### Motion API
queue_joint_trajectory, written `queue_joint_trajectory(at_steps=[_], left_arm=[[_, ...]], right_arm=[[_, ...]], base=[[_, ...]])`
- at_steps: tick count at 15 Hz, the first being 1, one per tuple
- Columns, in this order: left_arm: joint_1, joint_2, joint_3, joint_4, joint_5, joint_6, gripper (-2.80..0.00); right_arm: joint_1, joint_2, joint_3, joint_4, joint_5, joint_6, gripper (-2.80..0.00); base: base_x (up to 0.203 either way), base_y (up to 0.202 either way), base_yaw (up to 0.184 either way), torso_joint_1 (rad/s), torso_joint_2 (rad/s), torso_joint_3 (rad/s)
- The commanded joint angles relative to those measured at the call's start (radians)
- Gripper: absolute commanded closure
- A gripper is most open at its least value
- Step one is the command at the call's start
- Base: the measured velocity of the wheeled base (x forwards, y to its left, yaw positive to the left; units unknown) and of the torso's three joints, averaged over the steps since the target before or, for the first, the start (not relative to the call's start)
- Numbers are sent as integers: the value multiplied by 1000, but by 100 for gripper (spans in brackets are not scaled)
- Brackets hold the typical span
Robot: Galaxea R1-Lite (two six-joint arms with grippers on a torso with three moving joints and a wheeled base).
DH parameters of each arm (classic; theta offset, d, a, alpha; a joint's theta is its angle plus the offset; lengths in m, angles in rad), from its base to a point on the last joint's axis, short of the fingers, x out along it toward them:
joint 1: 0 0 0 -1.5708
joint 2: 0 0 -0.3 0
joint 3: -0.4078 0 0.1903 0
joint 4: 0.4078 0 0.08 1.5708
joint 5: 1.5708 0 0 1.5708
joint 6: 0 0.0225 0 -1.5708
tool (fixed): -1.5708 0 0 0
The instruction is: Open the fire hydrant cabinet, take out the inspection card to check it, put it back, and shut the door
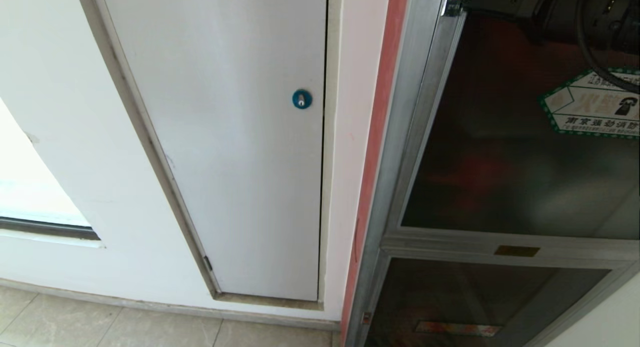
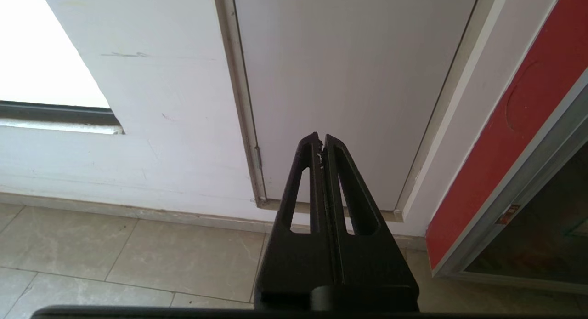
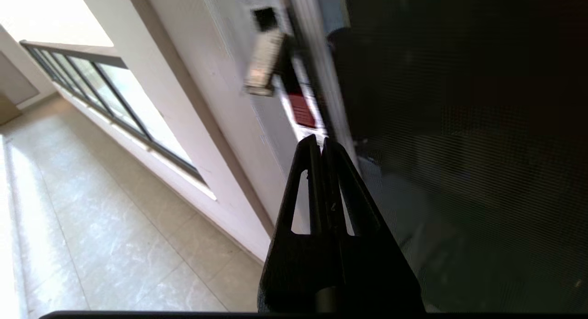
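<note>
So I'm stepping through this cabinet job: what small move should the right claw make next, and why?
Probably ease the shut right claw into the left edge of the silver-framed dark glass door to pry it open: the door looks closed, and the tips sit by that edge.

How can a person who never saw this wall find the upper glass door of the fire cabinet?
Start at the plain white panel door with the round blue lock, then move right, past the red edging, to the tall silver-framed fire hydrant cabinet. The upper dark tinted glass door is its larger panel. Only it bears a green-bordered hexagonal white sticker with a phone icon; the smaller lower glass panel does not.
</note>
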Motion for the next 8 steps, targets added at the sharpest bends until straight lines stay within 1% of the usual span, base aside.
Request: queue_joint_trajectory(at_steps=[1, 8], left_arm=[[0, 1, 5, -1, 1, 0, 0], [0, 1, 5, -1, 1, 0, 0]], right_arm=[[20, -45, -7, -2, 7, 0, 0], [86, -61, -98, 14, -73, -6, 0]], base=[[0, 0, 0, 0, 0, 0], [0, 0, 0, 0, 0, 0]])
